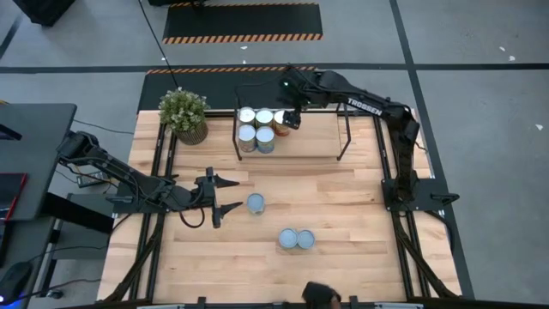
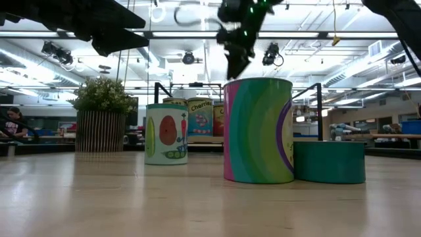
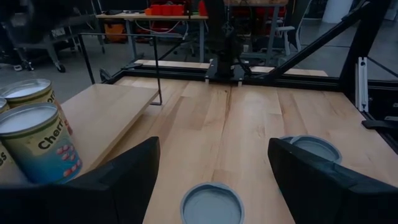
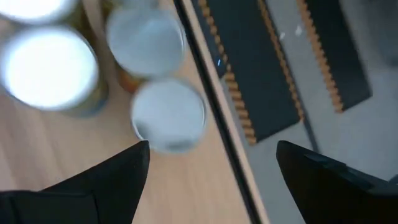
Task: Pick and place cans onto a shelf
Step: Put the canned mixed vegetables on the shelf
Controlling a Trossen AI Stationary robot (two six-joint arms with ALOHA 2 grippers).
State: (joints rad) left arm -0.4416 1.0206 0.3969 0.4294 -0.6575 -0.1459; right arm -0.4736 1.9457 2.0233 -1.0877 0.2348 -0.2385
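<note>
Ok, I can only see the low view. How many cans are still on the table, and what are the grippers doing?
Observer: Three are on the table: a lone can, and a touching pair nearer the front edge.
Operator: Where's the left gripper?
Observer: The left gripper is open and pointing at the lone can, which sits just past its fingertips, untouched.
Operator: And the right one?
Observer: The right gripper is open and empty over the shelf, beside five standing cans at the shelf's left end.
</note>
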